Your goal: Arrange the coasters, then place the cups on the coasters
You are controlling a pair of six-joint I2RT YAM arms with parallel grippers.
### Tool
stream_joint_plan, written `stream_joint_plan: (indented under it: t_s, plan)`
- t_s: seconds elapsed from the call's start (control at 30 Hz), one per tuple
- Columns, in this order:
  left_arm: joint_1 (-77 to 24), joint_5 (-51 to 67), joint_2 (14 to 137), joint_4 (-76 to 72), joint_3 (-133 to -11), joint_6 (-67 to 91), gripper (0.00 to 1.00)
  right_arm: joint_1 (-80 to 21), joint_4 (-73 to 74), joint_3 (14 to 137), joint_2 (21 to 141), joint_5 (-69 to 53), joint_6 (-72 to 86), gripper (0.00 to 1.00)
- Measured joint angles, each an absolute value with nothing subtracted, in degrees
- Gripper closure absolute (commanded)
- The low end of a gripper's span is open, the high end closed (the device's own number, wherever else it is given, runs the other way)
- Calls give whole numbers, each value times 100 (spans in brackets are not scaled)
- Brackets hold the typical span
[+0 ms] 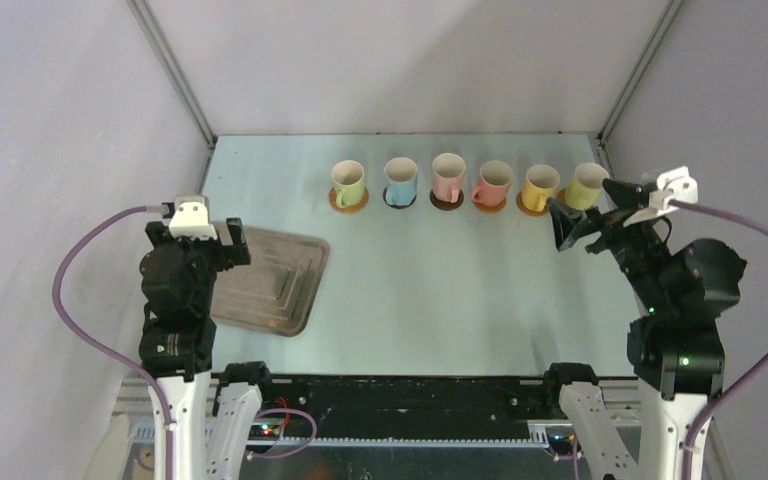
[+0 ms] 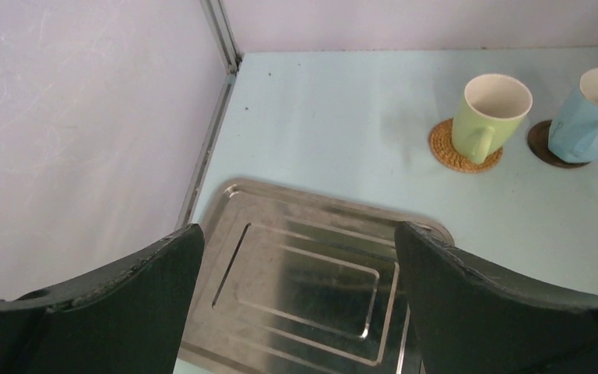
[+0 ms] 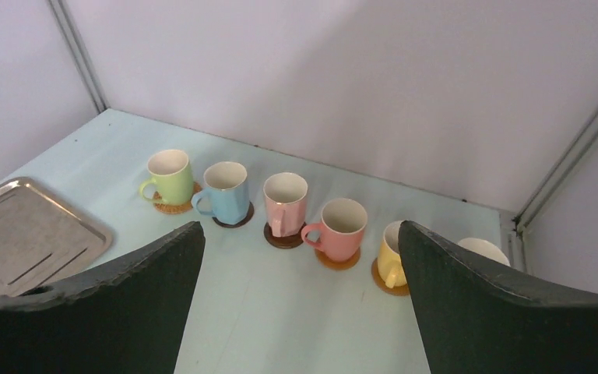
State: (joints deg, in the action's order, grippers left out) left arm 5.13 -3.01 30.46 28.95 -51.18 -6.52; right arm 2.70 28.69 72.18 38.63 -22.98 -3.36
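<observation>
Several cups stand in a row along the far side of the table, each on a coaster: light green cup (image 1: 348, 182) on a woven coaster (image 2: 445, 148), blue cup (image 1: 400, 180) on a dark coaster (image 3: 241, 218), pale pink cup (image 1: 448, 177), salmon cup (image 1: 492, 184), yellow cup (image 1: 539, 186) and pale yellow-green cup (image 1: 587, 185). My left gripper (image 1: 212, 236) hangs open over the metal tray, holding nothing. At the right, my right gripper (image 1: 588, 222) stands open and empty just in front of the pale yellow-green cup.
A rectangular metal tray (image 1: 285, 255) lies at the left front of the table, under the left gripper. White walls with metal corner posts (image 1: 175, 72) close in the table at the back and sides.
</observation>
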Motion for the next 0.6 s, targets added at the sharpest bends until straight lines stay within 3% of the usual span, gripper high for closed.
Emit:
stream_joint_plan:
  t_s: [0.3,0.6]
  plan:
    - [515,-311,2786,3824,-5339,-648,0,250,3452,6324,3376,-2121,-344,1]
    - [517,-456,2121,4469,-5695,-735,0,231,4466,6855,2670,-1905,-270,0]
